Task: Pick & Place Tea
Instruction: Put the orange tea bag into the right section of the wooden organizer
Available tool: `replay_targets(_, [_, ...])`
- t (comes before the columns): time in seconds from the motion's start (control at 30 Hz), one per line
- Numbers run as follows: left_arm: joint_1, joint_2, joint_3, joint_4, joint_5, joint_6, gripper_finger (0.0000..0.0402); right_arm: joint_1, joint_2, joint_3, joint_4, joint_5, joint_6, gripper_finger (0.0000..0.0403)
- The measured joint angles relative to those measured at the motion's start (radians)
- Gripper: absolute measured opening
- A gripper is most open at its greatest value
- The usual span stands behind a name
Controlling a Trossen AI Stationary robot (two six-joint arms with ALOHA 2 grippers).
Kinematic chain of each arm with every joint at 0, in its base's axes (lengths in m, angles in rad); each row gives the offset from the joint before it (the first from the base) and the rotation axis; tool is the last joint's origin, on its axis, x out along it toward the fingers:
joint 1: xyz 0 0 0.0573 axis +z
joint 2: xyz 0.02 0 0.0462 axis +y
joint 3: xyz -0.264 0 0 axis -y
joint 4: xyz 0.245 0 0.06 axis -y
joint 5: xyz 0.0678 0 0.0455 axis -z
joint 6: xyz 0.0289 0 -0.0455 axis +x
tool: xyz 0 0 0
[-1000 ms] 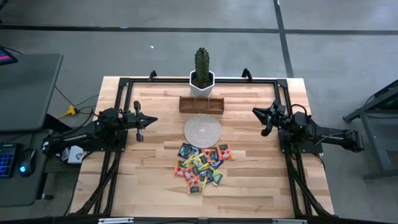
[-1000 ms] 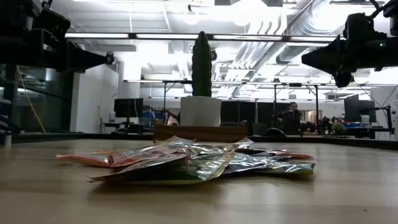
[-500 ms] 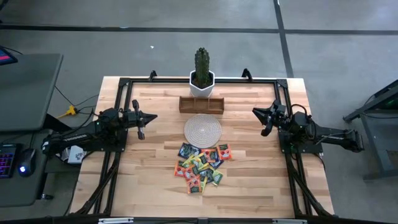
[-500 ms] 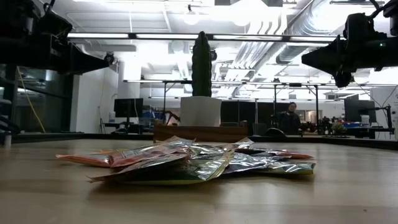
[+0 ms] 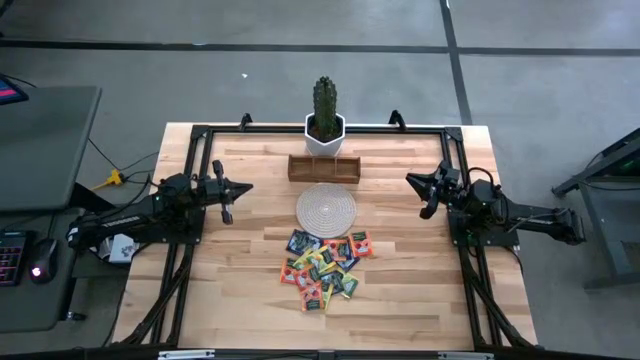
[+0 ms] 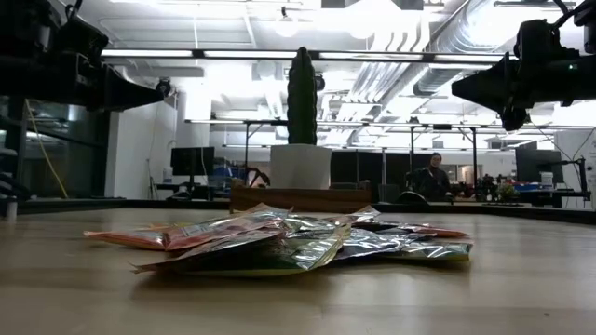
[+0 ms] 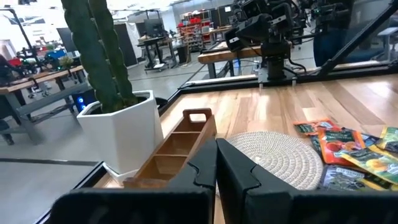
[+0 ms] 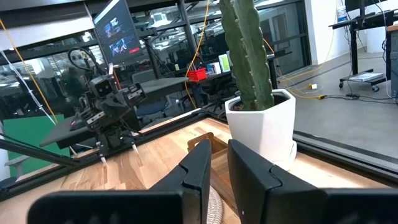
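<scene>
While nothing is held: step judged as pre-reach.
Left gripper (image 5: 226, 195): fingers pressed together, tea (image 5: 324, 265) well apart.
Right gripper (image 5: 428, 193): fingers narrowly parted, empty.
Next: fingers spread, lowered onto one sachet.

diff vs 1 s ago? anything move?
Only a small move: the left gripper, held above the table's left side, has swung slightly back toward its own side. Its fingers are shut on nothing. The right gripper, the tea, the round mat and the wooden tray stayed put.
</scene>
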Motion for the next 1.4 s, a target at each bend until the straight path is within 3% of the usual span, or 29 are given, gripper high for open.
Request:
replay_targets(0.13, [0.0, 0.0, 0.004, 0.008, 0.024, 0.016, 0.0027, 0.0, 0.0, 0.0, 0.0, 0.0, 0.0, 0.0049])
replay_targets(0.27, [0.0, 0.0, 0.019, -0.005, -0.049, 0.076, 0.0083, 0.0, 0.0, 0.0, 0.0, 0.0, 0.0, 0.0049])
replay_targets(0.4, [0.0, 0.02, 0.054, 0.0, -0.121, -0.023, 0.0141, 0.0, 0.0, 0.0, 0.0, 0.0, 0.0, 0.0052])
replay_targets(0.5, [0.0, 0.063, 0.099, 0.002, -0.101, -0.044, 0.0157, 0.0, 0.0, 0.0, 0.0, 0.0, 0.0, 0.0052])
replay_targets(0.73, [0.0, 0.293, 0.24, -0.007, -0.064, -0.019, 0.0112, 0.0, 0.0, 0.0, 0.055, 0.006, 0.059, 0.0047])
replay_targets(0.9, [0.0, 0.45, 0.315, -0.047, 0.042, -0.024, 0.0078, 0.0, 0.0, 0.0, 0.227, -0.004, 0.18, 0.0048])
replay_targets(1.0, [0.0, 0.498, 0.328, -0.034, 0.105, -0.059, 0.007, 0.0, 0.0, 0.006, 0.29, 0.013, 0.17, 0.0047])
replay_targets(1.2, [0.0, 0.531, 0.304, -0.04, 0.294, -0.182, 0.0067, 0.015, 0.073, 0.134, 0.181, -0.059, 0.168, 0.0044])
replay_targets(1.4, [-0.016, 0.531, 0.265, -0.037, 0.446, -0.292, 0.0067, 0.05, 0.304, 0.438, -0.051, -0.064, 0.033, 0.0044])
